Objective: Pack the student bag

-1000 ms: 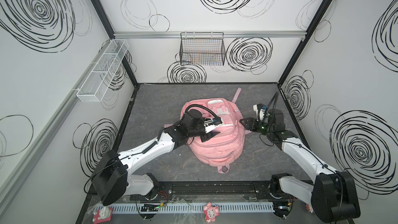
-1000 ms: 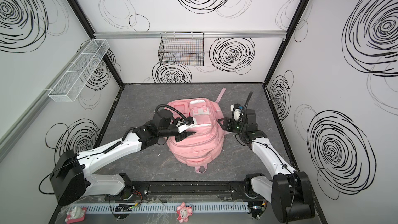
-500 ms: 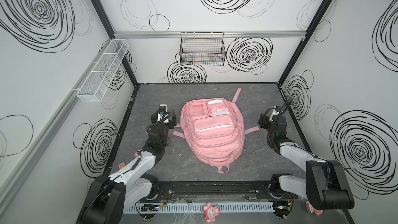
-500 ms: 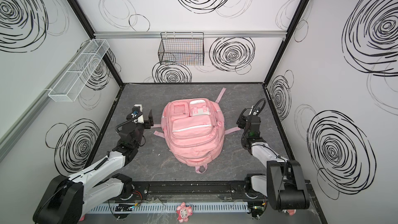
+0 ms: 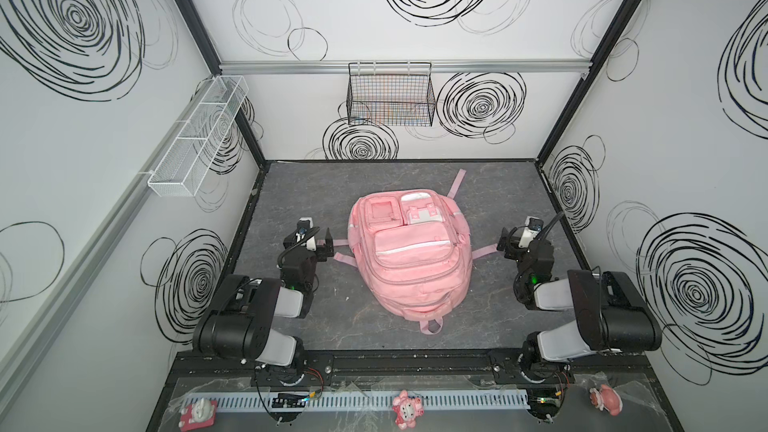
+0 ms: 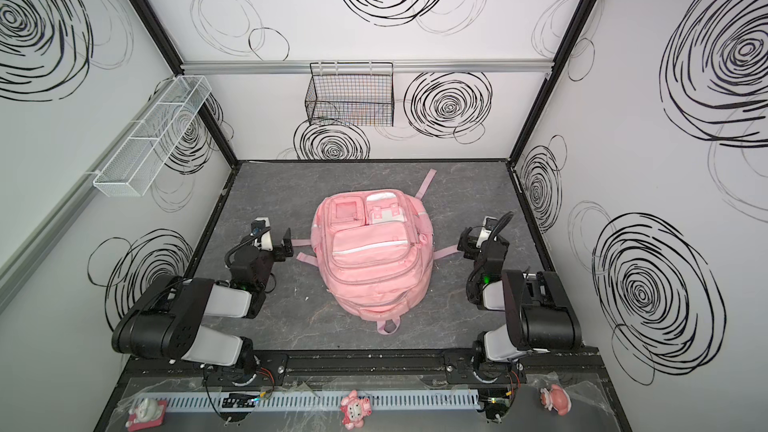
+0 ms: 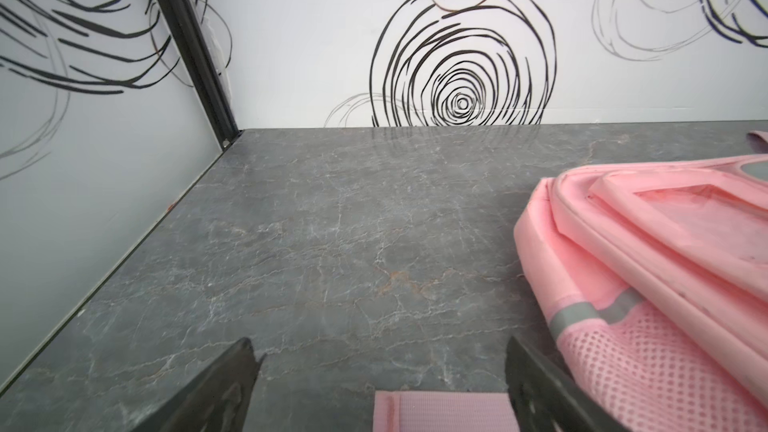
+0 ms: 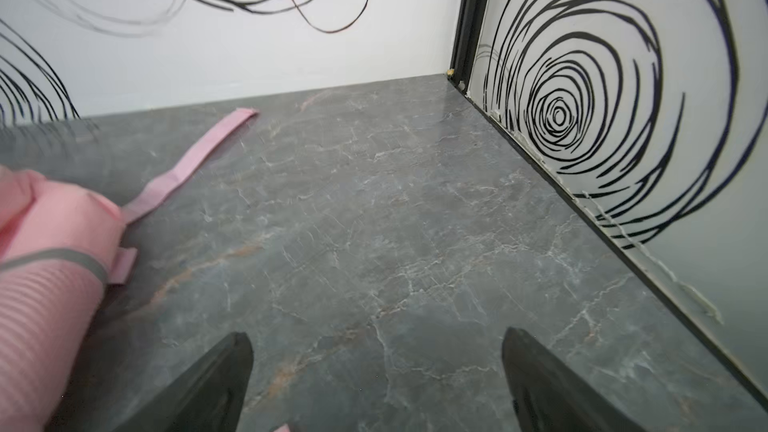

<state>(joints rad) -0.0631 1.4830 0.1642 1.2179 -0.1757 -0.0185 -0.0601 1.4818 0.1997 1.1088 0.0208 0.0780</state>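
The student bag is a pink backpack lying flat mid-table, front pockets up, top loop toward the front rail. Its straps stick out left, right and to the back. My left gripper sits low just left of the bag, open and empty. In the left wrist view the left gripper has a pink strap end lying on the floor between its fingers, with the bag beside it. My right gripper rests open over bare floor right of the bag.
A black wire basket hangs on the back wall. A white mesh shelf runs along the left wall. Small pink toys sit on the front rail. Both arms are folded back near the side walls.
Both arms have pulled back from over the bag to its sides and folded low. Both grippers have opened wider. The bag lies as before.
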